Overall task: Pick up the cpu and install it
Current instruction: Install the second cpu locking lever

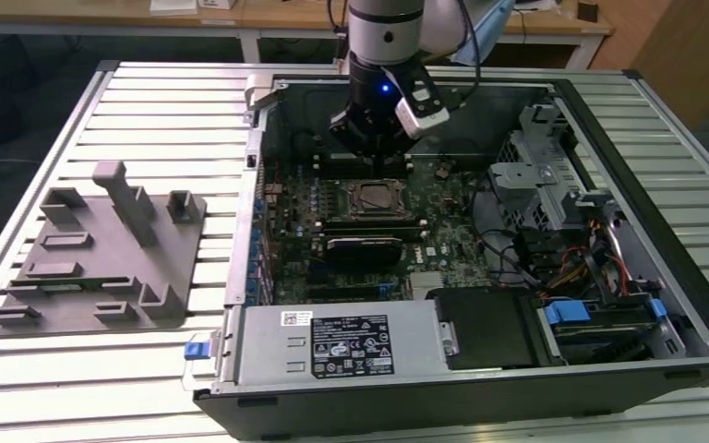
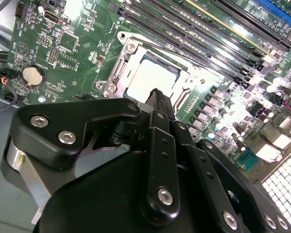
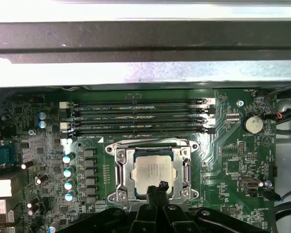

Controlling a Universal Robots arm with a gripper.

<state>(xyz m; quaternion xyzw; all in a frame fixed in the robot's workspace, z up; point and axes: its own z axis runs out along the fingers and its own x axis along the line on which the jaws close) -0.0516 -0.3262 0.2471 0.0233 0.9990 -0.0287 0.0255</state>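
Here, gripper (image 3: 161,187): hovering just above the chip, fingertips drawn together, holding nothing.
Cpu (image 3: 153,173): lying flat inside the socket frame (image 3: 120,171) on the motherboard (image 3: 233,160).
Handling: seeming light, stiff, fragile; gripping by opposite edges looks safest.

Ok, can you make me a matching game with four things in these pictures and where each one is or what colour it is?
Things:
1. cpu
2. gripper
3. grey plastic holder
4. round coin battery

Places or colours:
A. on the slatted table, outside the computer case
B. silvery, lying inside the metal socket frame
C. black, just above the socket
D. on the green board, off to one side of the socket

Pairs: 1-B, 2-C, 3-A, 4-D
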